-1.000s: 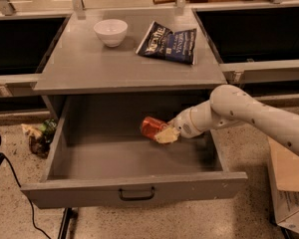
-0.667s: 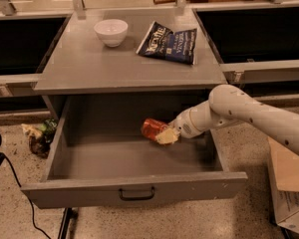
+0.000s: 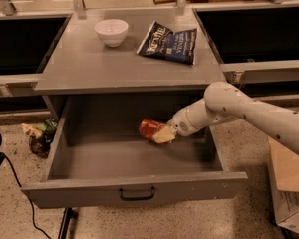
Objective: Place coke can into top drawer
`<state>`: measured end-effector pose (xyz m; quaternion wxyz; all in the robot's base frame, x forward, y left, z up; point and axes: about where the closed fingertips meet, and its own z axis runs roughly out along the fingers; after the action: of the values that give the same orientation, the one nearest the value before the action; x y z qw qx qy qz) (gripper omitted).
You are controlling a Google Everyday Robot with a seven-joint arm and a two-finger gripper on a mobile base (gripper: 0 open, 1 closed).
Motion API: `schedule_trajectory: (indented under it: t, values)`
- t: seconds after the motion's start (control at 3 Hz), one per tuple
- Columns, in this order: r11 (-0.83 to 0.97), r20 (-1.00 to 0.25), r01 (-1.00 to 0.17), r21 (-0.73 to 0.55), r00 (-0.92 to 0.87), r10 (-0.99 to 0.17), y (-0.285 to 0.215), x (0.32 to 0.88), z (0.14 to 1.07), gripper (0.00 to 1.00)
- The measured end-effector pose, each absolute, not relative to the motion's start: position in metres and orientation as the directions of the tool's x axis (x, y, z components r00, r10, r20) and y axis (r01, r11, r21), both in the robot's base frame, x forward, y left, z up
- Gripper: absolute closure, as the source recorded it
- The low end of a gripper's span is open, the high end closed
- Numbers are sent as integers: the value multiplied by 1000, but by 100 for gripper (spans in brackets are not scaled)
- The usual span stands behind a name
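Note:
The top drawer (image 3: pixel 134 190) is pulled wide open below the grey cabinet top, its black handle at the front. The coke can (image 3: pixel 149 129), red-orange, lies on its side inside the drawer, toward the back right of its floor. My gripper (image 3: pixel 163 135) reaches into the drawer from the right on a white arm and its yellowish fingertips are opening around the can's right end. Whether the can rests on the drawer floor or hangs just above it, I cannot tell.
On the cabinet top stand a white bowl (image 3: pixel 111 32) at the back left and a dark blue chip bag (image 3: pixel 167 43) at the back right. A cardboard box (image 3: pixel 289 188) stands on the floor at the right. Crumpled litter (image 3: pixel 39 136) lies at the left.
The gripper and the can have stayed almost in the same place inside the drawer, shifting only slightly.

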<state>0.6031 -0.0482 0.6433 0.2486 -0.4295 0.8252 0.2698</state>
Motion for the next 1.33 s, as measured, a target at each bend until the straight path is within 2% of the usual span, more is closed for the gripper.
schedule_trajectory:
  t: [0.67, 1.0, 1.33]
  values:
    - [461, -682, -856, 234, -482, -550, -44, 602, 653, 11]
    - [446, -724, -869, 212, -447, -526, -44, 598, 668, 0]
    - [430, -770, -885, 178, -397, -499, -47, 592, 691, 0]
